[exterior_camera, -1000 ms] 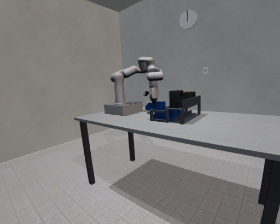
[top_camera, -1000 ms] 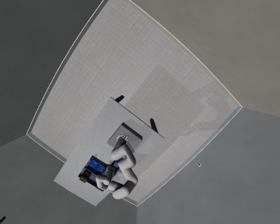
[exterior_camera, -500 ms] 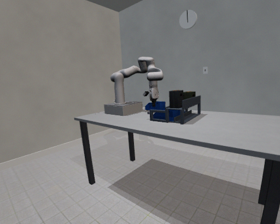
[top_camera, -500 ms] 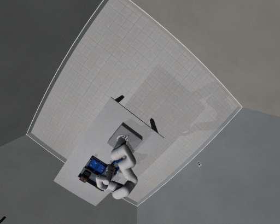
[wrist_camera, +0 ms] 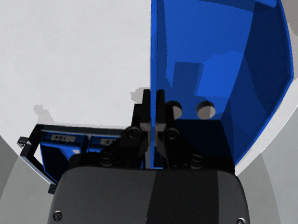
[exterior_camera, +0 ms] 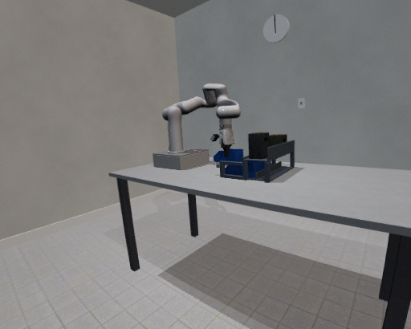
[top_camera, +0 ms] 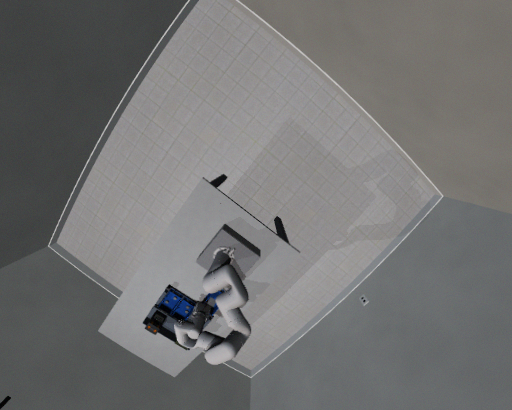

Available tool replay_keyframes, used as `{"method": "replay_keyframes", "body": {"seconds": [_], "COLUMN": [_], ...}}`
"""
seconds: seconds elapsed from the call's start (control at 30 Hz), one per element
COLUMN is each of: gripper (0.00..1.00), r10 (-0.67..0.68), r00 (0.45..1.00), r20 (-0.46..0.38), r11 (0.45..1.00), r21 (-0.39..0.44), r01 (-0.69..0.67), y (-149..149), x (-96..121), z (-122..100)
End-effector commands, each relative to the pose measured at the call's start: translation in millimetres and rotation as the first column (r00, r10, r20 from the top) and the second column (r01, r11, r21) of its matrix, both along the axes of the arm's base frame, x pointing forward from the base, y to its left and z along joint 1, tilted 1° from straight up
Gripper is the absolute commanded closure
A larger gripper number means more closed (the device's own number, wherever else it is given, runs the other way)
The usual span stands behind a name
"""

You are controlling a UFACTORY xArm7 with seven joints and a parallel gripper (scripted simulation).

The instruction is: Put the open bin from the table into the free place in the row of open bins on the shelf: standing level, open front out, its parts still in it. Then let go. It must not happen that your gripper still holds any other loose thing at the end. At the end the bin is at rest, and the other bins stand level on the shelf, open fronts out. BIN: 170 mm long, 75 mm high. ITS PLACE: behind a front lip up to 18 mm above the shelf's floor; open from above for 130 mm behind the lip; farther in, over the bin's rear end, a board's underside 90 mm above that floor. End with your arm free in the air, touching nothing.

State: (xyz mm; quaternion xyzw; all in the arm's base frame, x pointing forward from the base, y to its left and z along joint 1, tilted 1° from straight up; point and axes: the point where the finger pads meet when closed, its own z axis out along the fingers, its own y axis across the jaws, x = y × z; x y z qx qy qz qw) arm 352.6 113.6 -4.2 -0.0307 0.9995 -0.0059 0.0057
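The blue open bin [wrist_camera: 225, 60] [exterior_camera: 234, 154] hangs from my gripper [wrist_camera: 153, 102] [exterior_camera: 226, 151], which is shut on its thin side wall. In the wrist view the wall runs up between the two black fingers, and two light grey round parts [wrist_camera: 189, 109] lie inside the bin. The bin is a little above the table [exterior_camera: 327, 192], at the near left end of the dark shelf frame [exterior_camera: 272, 160] [wrist_camera: 30, 145] [top_camera: 155, 320]. Other blue bins [exterior_camera: 252, 165] [top_camera: 175, 302] stand in the shelf's row. From above, my arm hides most of the held bin.
Dark boxes [exterior_camera: 263, 144] sit on the shelf's upper board. The arm's grey base block [exterior_camera: 181, 159] [top_camera: 228, 247] stands on the table to the left of the shelf. The table's front edge [exterior_camera: 227, 196] is near the shelf.
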Motion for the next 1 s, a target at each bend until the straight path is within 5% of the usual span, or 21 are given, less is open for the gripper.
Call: {"method": "replay_keyframes", "body": {"seconds": [0.0, 0.97], "gripper": [1.00, 1.00], "r10": [-0.001, -0.001], "r00": [1.000, 1.000], "r20": [0.003, 0.003], "r11": [1.000, 1.000], "r21": [0.001, 0.001], "r01": [0.001, 0.001], "y": [0.0, 0.2], "x": [11.1, 26.0], "z": [1.4, 1.7]}}
